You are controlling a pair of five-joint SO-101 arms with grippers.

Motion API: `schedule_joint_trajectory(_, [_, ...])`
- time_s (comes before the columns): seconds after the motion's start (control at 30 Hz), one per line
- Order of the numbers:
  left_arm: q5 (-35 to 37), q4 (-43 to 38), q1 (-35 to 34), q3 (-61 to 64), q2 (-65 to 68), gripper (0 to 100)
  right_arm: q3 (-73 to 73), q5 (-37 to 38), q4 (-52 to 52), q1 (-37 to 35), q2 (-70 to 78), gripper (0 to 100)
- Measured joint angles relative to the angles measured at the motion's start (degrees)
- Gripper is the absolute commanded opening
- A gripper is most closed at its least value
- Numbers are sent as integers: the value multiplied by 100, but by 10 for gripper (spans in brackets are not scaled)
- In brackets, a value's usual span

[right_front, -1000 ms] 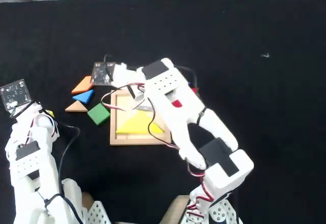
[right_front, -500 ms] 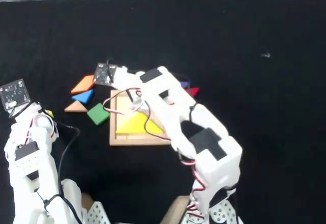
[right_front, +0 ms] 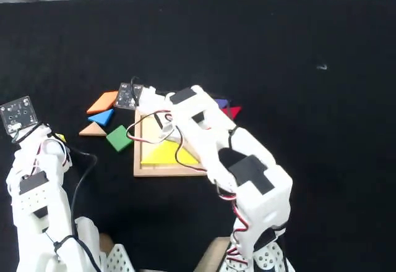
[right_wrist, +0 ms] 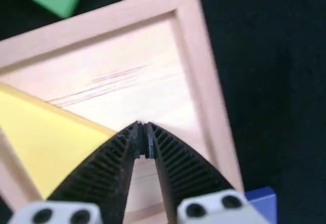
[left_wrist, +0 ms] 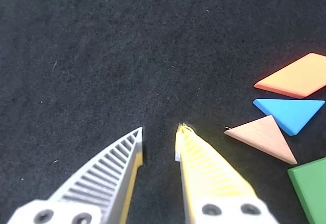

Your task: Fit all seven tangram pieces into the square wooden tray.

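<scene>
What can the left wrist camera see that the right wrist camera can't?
Left wrist camera, not the right: the open left gripper, the orange piece, the blue triangle and the tan triangle, all lying on the black table. Right wrist camera, not the left: the shut right gripper over the wooden tray, the yellow triangle lying in it, and a corner of a dark blue piece outside it. Both: the green square and the black table.
</scene>
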Motion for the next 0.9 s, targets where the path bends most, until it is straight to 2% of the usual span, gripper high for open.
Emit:
schedule_joint_trajectory(0.43, [0,0,0,0,0,116,53,0,624,-62,-281,11])
schedule_joint_trajectory(0.6, [0,0,0,0,0,116,62,0,738,-18,-1029,11])
schedule_joint_trajectory(0.7, [0,0,0,0,0,116,79,-176,782,334,-1873,11])
schedule_joint_trajectory(0.9, [0,0,0,0,0,116,791,-1398,782,1495,-3719,11])
